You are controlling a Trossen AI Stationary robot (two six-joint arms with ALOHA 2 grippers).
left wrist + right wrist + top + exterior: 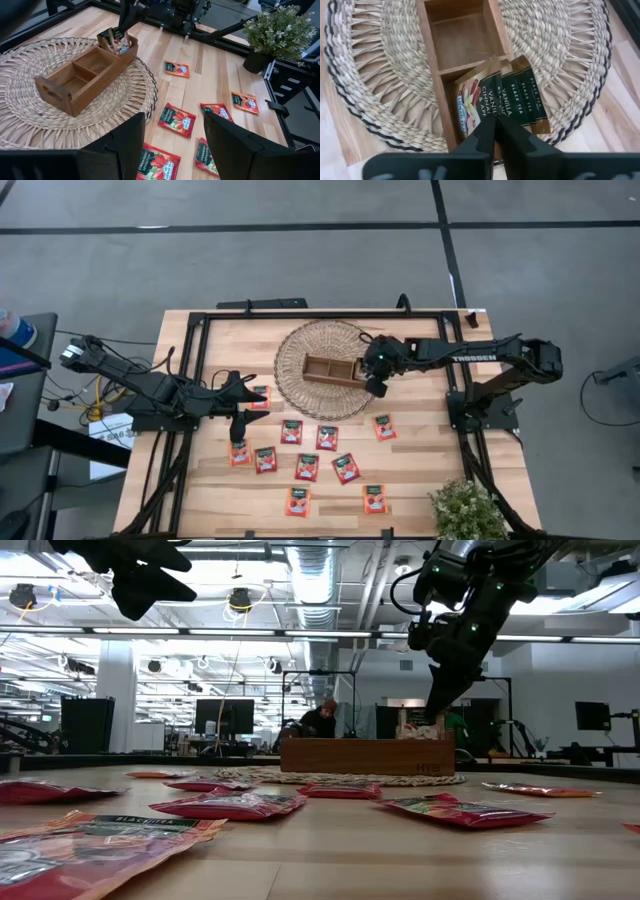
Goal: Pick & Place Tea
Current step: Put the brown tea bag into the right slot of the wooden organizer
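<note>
Several red-orange tea sachets (307, 467) lie flat on the wooden table, in front of a brown three-compartment tray (330, 370) that sits on a round woven mat (300, 395). Three beige-and-dark sachets (520, 97) stand in the tray's end compartment nearest the table's right edge. My right gripper (495, 122) is over that compartment, shut on one of them; it also shows in the high view (376, 380). My left gripper (248, 402) is open and empty, lifted above a red sachet (159, 162) at the table's left. My right gripper pinches the top edge (487, 107) of a beige-and-dark sachet between its two fingers. The fingers come from above, pointing down into the tray's end compartment. The sachet stands tilted in the compartment, beside two other sachets.
A potted plant (465, 510) stands at the table's near right corner. A black frame (200, 330) runs along the table's edges. The tray's other two compartments (460, 35) hold nothing. Bare wood lies between the mat and the sachets.
</note>
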